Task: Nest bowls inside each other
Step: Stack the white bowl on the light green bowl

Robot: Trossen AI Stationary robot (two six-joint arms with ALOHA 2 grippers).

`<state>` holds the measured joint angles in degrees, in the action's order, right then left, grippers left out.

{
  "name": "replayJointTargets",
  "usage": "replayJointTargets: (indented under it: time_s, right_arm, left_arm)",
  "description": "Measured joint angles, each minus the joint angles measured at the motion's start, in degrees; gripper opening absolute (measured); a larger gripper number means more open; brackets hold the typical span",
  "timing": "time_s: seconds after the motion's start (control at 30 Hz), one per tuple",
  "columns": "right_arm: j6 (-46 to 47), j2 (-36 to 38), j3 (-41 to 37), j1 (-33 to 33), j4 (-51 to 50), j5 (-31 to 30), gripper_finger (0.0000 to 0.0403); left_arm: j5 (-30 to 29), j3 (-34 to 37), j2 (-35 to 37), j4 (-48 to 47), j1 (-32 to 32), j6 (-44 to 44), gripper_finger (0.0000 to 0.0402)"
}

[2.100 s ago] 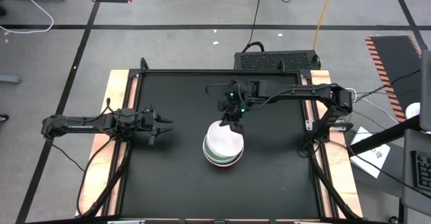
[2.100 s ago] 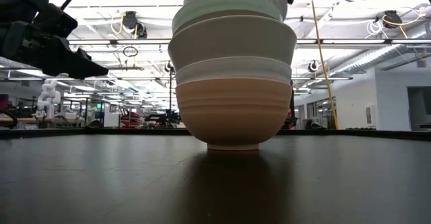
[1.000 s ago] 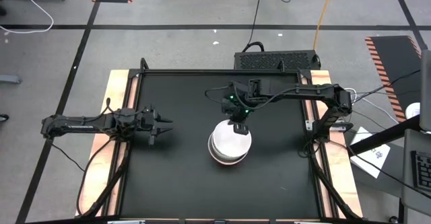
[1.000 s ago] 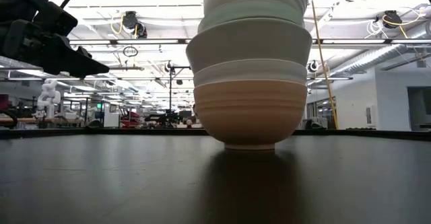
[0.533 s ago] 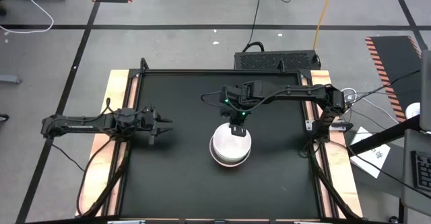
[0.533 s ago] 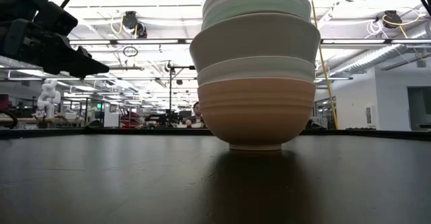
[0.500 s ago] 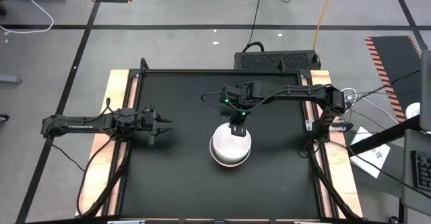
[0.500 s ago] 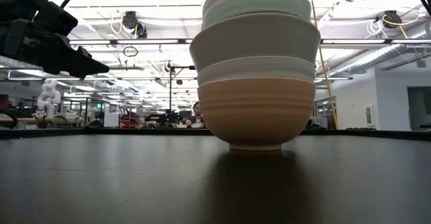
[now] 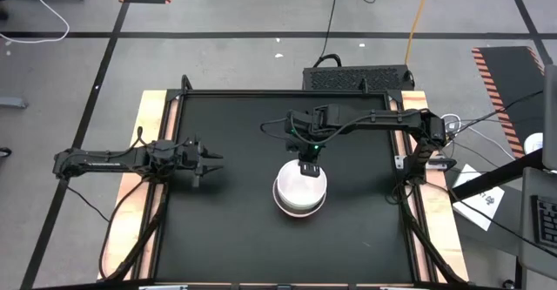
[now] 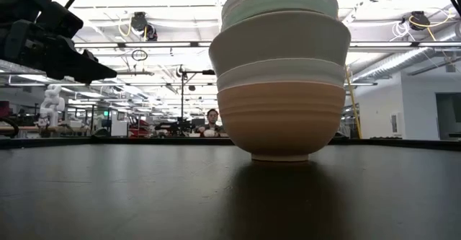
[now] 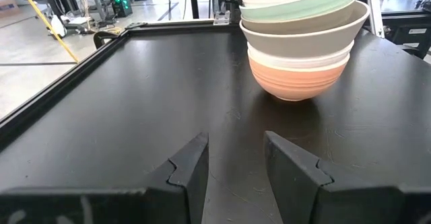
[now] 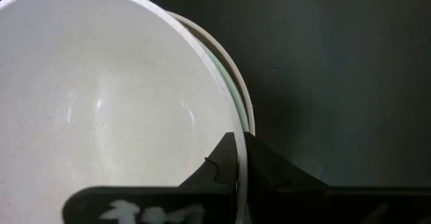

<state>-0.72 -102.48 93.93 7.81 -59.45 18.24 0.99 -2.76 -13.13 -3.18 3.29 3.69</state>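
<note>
A stack of nested bowls (image 9: 300, 190) stands near the middle of the black table, resting on the foot of the salmon-orange bowl (image 10: 281, 117). Above that come a white bowl (image 10: 281, 71), a beige-grey bowl (image 10: 281, 42), a mint green bowl (image 10: 279, 3) and a top white bowl (image 12: 101, 116). My right gripper (image 9: 306, 170) is shut on the top bowl at the stack's far side. My left gripper (image 9: 211, 164) hovers open over the table's left part, left of the stack, with nothing between its fingers (image 11: 195, 163). My right gripper pinches the top white bowl's rim (image 12: 237, 140) at its far side, one finger inside the bowl and one outside. The fingers slant steeply down from the far side. The bowl sits in the mint green bowl, whose edge (image 12: 237, 99) shows just beyond the rim.
Bare black tabletop (image 9: 235, 220) lies all around the stack, bounded by a raised black frame (image 9: 174, 98) and wooden side strips. A person (image 10: 211, 121) shows far off in the room behind the table.
My right gripper has come down with the top white bowl, which has sunk deeper into the mint green bowl. The whole stack has slid a little toward the table's right edge and stays upright on its foot.
</note>
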Motion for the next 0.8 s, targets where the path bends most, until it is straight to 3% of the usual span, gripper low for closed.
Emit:
replayJointTargets:
  time_s: [0.8]
  right_arm:
    - [0.18, 0.53, 2.60, 0.43, -2.91, 1.80, 0.0000]
  left_arm:
    - [0.00, 0.00, 0.00, -0.13, 0.02, 0.10, 0.0145]
